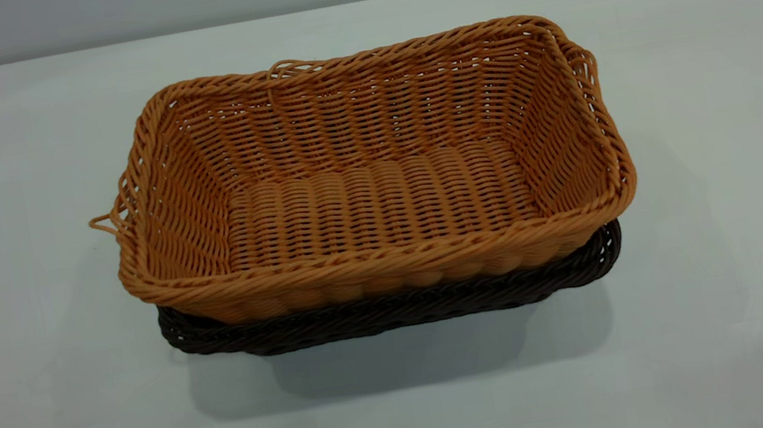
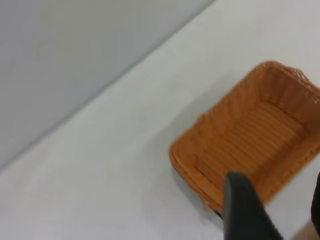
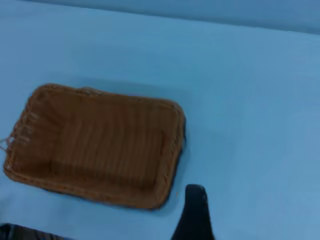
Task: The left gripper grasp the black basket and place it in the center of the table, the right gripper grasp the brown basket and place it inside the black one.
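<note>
Here, the scene ran as follows, left to right.

Left gripper (image 2: 280, 210): out of the exterior view. In its own wrist view two dark fingers (image 2: 245, 210) showed, one broad and blurred, the other only a sliver at the frame's edge, with a clear gap between them. The jaws stood apart and held nothing. The gripper hung above the table, off one end of the nested baskets and clear of them.

Table (image 1: 20, 302): plain white and smooth. It carried the two baskets near its middle, and a soft shadow lay in front of them.

Brown basket (image 1: 379, 199): orange-tan weave, rectangular, flared sides, braided rim. It sat upright inside the black basket, its rim well above the darker one. Loose loops stuck out at its left end, along the far rim and at the right end. It was empty inside.

Black basket (image 1: 397, 309): very dark weave, almost wholly covered. Only its braided rim and a strip of its near wall showed below the brown basket's front edge, from the left corner across to the right corner. It rested flat on the table.

Right gripper (image 3: 192, 215): also out of the exterior view. Its wrist view showed one dark finger (image 3: 195, 212) in the foreground, and a dark edge at the frame's corner. The jaws were parted. It was above the table, beside one long side of the baskets, touching neither.
</note>
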{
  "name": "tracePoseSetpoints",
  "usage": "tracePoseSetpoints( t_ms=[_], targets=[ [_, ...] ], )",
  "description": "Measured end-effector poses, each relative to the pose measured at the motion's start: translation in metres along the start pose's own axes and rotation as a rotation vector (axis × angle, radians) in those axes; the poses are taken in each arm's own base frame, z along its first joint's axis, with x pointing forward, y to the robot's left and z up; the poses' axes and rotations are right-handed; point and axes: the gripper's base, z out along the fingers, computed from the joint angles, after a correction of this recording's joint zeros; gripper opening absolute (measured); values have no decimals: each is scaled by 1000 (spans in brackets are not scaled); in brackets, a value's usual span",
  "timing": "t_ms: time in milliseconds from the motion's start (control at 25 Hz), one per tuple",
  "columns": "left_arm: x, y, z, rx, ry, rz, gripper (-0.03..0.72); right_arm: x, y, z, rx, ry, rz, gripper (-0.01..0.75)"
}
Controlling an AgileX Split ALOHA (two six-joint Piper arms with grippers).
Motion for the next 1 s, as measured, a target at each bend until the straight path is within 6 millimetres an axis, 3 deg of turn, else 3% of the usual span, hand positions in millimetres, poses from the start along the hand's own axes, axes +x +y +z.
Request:
tracePoseSetpoints(
  t_ms=[120,200,360,480,720,1000],
  targets=[
    [22,-5,13,16,75,-48,325,48,-8,-12,69,-8,16,534],
    [43,-10,27,28,149,-82,345,81,-14,-9,117,8,14,534],
    [85,-20,50,45,289,-146,382,138,-21,6,141,21,9,533],
    [112,-27,60,46,358,-198,387,165,-25,24,143,43,11,533],
    [168,-40,67,42,444,-260,389,194,-25,58,76,111,51,533],
    [227,-54,71,33,452,-305,391,194,-23,60,59,99,60,533]
  ],
)
